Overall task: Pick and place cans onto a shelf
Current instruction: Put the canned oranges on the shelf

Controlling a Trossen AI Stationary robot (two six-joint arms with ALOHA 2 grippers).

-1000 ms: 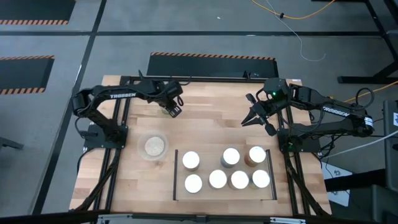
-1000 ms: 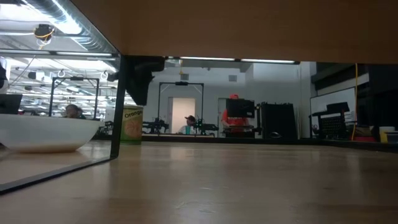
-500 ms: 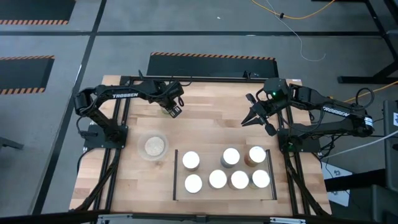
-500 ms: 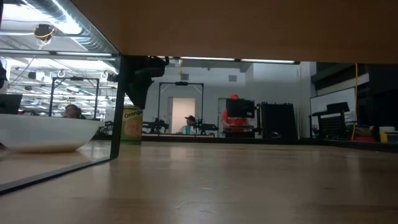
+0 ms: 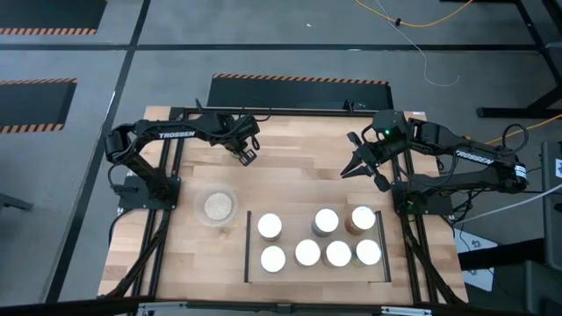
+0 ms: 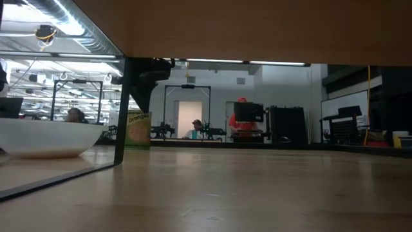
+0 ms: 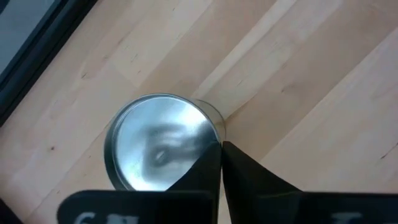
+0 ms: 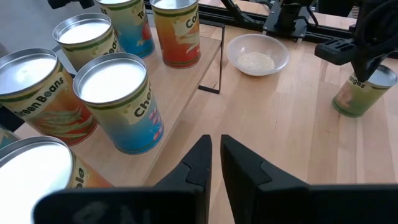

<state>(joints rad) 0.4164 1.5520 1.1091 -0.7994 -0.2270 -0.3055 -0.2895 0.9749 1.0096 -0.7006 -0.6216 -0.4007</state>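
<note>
Now, left tool (image 5: 247, 151): I'm hovering it, fingers closed together, just over the lone can (image 7: 160, 149) at the desk's (image 5: 299, 167) far edge.
Right tool (image 5: 358, 168): I'm holding it narrow, idle beyond the shelf (image 5: 290, 233).
Shelf: seven cans (image 5: 307, 252) standing.

On your wooden desk (image 5: 299, 175) sit a clear dish (image 5: 216, 207), one lone can (image 8: 362, 91), and the shelf (image 5: 303, 230) carrying seven cans (image 5: 326, 221).

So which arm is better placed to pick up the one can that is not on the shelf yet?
The left. Its tool is directly above that can at the table's far side, fingers closed together, not gripping. The right tool hovers over bare wood, farther from it, nearer the shelf.
</note>
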